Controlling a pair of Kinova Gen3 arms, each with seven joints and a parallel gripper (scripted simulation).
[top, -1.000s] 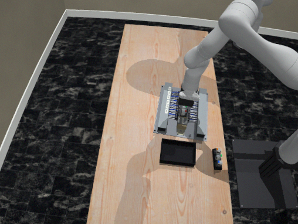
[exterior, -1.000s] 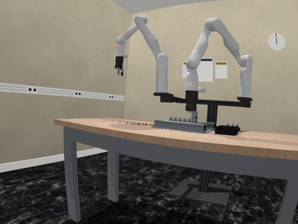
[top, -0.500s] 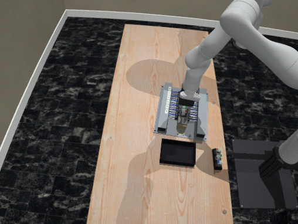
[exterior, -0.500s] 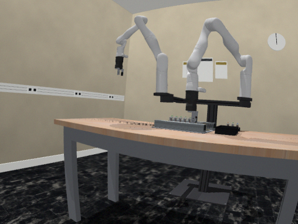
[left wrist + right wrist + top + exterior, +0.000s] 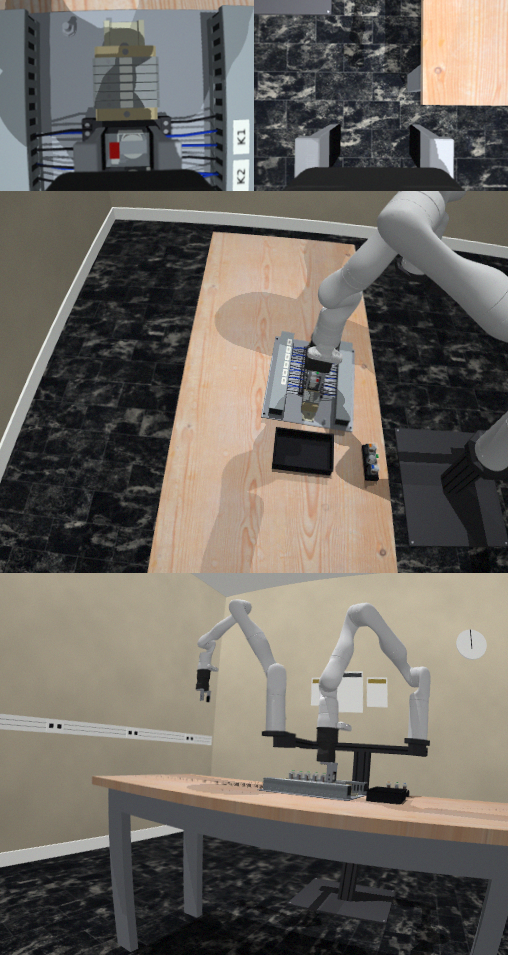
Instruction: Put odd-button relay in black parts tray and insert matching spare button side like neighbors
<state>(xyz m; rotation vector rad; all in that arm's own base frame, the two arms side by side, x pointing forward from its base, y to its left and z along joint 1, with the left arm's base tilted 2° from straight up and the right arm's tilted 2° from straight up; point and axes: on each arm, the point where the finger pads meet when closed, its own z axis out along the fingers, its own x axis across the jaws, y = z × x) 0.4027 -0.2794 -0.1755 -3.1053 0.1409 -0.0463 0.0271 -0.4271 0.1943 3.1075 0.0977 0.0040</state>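
While R jaws [image 5: 205, 696] hang spread, clear of the counter [image 5: 230, 391] [image 5: 200, 798] [image 5: 467, 43], L jaws [image 5: 331, 774] pinch the red-btn relay [image 5: 133, 149] at the panel's [image 5: 292, 418] [image 5: 305, 787] [image 5: 183, 64] K1 end, long axis approx. vert., btn opposite the K labels [image 5: 286, 363] [image 5: 241, 137].
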